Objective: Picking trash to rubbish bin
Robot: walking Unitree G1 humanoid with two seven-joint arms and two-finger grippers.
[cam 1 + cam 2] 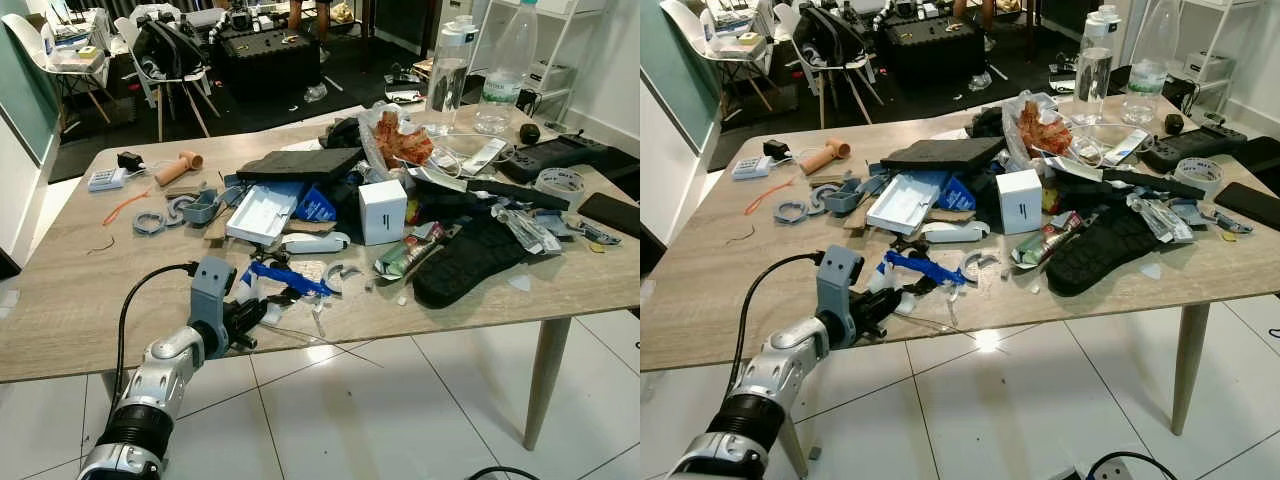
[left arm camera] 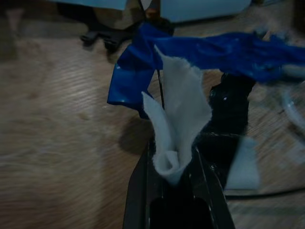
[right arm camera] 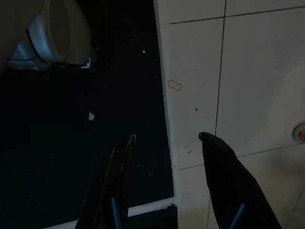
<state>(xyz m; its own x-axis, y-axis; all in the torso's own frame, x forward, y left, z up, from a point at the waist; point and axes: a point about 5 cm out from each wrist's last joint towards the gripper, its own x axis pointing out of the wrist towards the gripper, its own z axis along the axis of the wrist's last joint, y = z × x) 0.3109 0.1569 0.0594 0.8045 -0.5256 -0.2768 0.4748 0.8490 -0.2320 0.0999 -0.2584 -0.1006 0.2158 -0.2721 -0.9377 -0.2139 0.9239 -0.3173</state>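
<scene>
In the left eye view, our left arm reached up from the near edge of the wooden table (image 1: 60,300), its left gripper (image 1: 262,318) at a blue plastic scrap (image 1: 285,279) amid clutter, near a white box (image 1: 382,210).

In the left wrist view, our fingers (image 2: 138,191) were clamped on a white paper scrap (image 2: 178,119) beside the blue plastic.

In the right wrist view, our right gripper (image 3: 167,143) hung with fingers spread above the tiled floor (image 3: 252,71).
</scene>
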